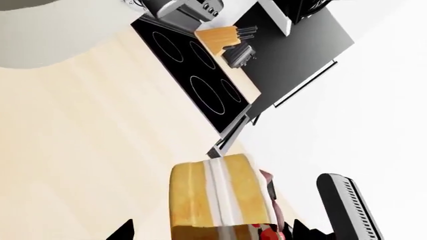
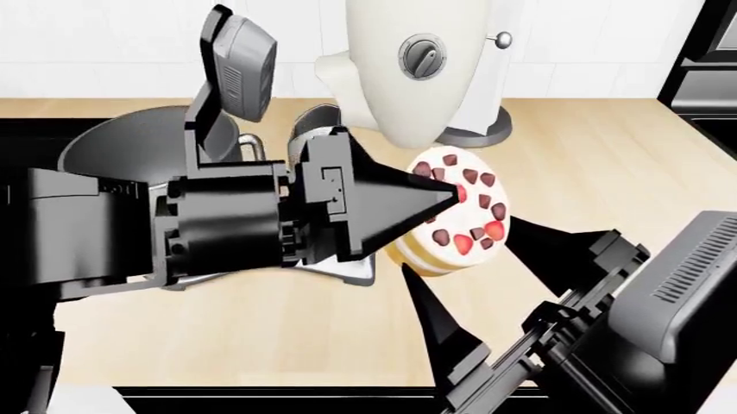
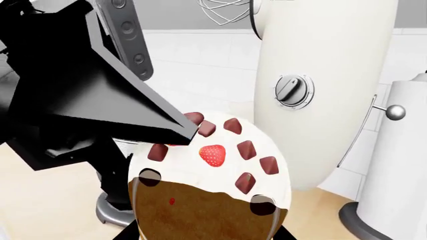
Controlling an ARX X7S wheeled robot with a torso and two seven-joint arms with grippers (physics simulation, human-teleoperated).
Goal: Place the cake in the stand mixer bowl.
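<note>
The cake (image 2: 470, 217), round and yellow with white cream, strawberries and chocolate pieces, hangs tilted above the counter in front of the mixer. My right gripper (image 2: 461, 246) comes up from below and is shut on its sides; in the right wrist view the cake (image 3: 220, 155) fills the span between the fingers. My left gripper (image 2: 444, 203) reaches in from the left and is open around the cake (image 1: 207, 190). One fingertip touches the topping, the other stands off the underside. The steel stand mixer bowl (image 2: 121, 138) sits at the back left, partly behind my left arm.
The cream mixer head (image 2: 415, 69) leans over just behind the cake, with a whisk (image 3: 227, 12) on it. A paper towel holder (image 2: 484, 108) stands to its right. The left wrist view shows a black cooktop (image 1: 193, 75) and a knife block (image 1: 220, 37).
</note>
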